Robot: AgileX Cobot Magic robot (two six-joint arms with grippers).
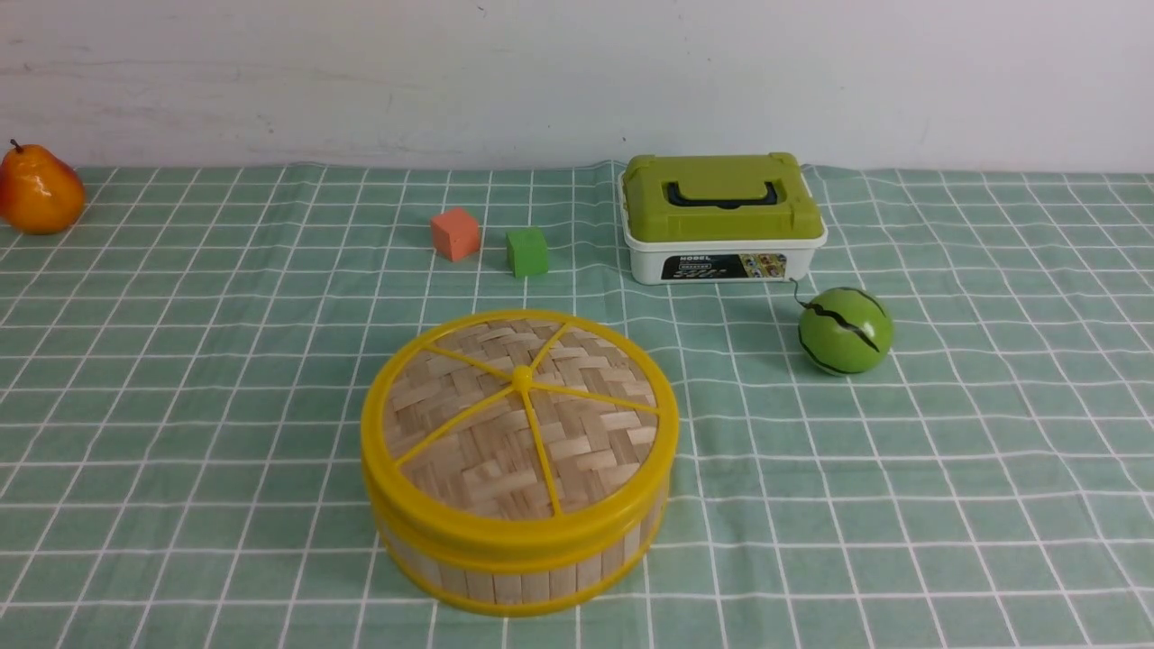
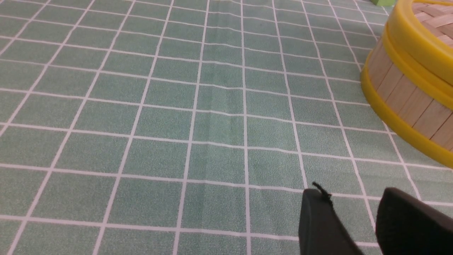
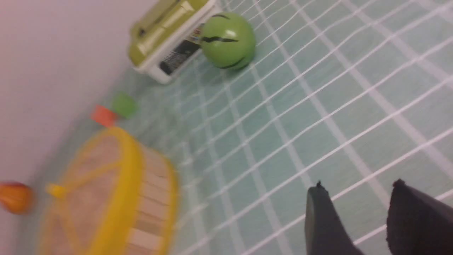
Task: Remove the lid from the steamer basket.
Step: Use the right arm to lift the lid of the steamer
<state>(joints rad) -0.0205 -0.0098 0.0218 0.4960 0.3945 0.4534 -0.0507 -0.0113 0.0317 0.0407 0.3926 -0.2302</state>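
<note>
Front view: lid (image 1: 521,406) seated on steamer basket (image 1: 505,577); left fingers (image 2: 318,226), right fingers (image 3: 322,219) parted, empty, both apart from it.

lid (image 1: 520,406) on steamer basket (image 1: 518,566), box (image 1: 721,216) behind — right

A plain white wall (image 1: 577,72), faintly scuffed, stands behind the surface (image 1: 992,451). A green cloth (image 1: 180,361) with a white grid covers the surface back to the wall and shows slight creases. The light is soft and even, with faint shadows.
</note>
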